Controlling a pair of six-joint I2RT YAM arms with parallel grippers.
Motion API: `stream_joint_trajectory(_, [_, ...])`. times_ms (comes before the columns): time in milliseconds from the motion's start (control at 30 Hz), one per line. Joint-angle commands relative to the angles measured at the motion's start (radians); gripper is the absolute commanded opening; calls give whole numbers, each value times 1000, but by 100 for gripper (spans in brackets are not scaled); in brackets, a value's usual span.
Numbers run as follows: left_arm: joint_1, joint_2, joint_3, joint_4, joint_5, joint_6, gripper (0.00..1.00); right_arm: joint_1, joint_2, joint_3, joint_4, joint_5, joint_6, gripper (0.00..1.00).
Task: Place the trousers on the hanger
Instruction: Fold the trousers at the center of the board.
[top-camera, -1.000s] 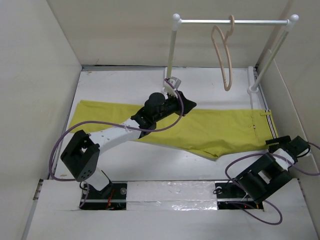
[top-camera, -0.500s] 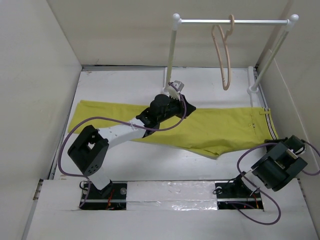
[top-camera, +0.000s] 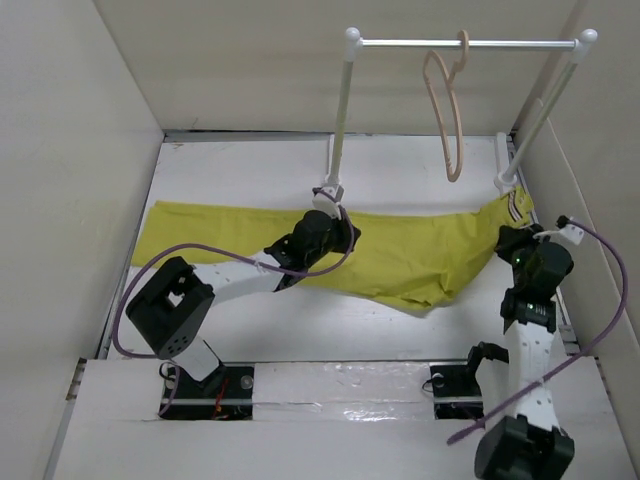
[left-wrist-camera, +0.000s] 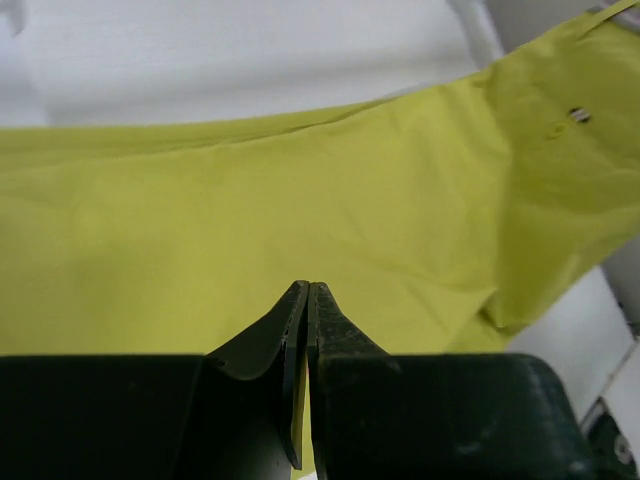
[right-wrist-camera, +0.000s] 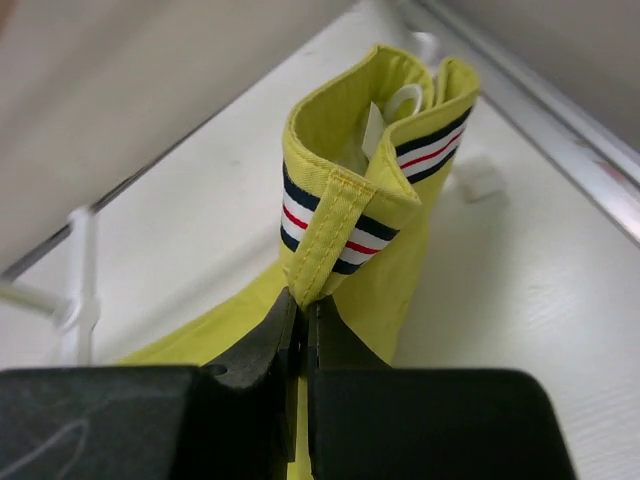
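The yellow-green trousers (top-camera: 420, 250) lie flat across the table, legs to the left. My right gripper (top-camera: 517, 228) is shut on their striped waistband (right-wrist-camera: 345, 235), pinching a belt loop (right-wrist-camera: 330, 235) between the fingertips (right-wrist-camera: 303, 300), so that this end stands up off the table. My left gripper (top-camera: 327, 207) is shut with its tips (left-wrist-camera: 305, 288) over the flat cloth (left-wrist-camera: 300, 200) near the trousers' far edge; no fold shows between the jaws. The pale wooden hanger (top-camera: 455, 170) hangs empty from the rail (top-camera: 470, 43), behind and above the trousers.
The white rail stand has a post (top-camera: 343, 110) just behind my left gripper and a slanted post (top-camera: 540, 110) with a foot (top-camera: 508, 178) next to the raised waistband. Pale walls close in the table on the left, back and right.
My right arm rose from the front right corner, reached the waistband, shut on it and lifted that end. My left gripper, still shut, moved down toward the cloth.
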Motion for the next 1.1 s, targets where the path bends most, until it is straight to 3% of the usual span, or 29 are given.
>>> stream_joint_trajectory(0, [-4,-120,-73,-12,-136,-42,0,175,-67,64,-177,72,-94,0])
stream_joint_trajectory(200, [-4,-229,-185,-99,-257,-52,0,435,-82,69,-329,42,-117,0])
stream_joint_trajectory(333, [-4,-324,-283,-133,-294,-77,0,643,-55,78,-326,60,-72,0])
stream_joint_trajectory(500, [-4,-361,-340,-144,-253,-78,0,1032,71,168,-293,261,4,0])
stream_joint_trajectory(600, [-4,-366,-401,-121,-239,-97,0,1188,149,256,-238,354,41,0])
stream_joint_trajectory(867, [-22,-288,-517,-23,-225,-161,0,1233,276,522,-127,341,-24,0])
stream_joint_trajectory(1067, [-67,-235,-543,37,-222,-190,0,1147,255,720,-158,330,-102,0])
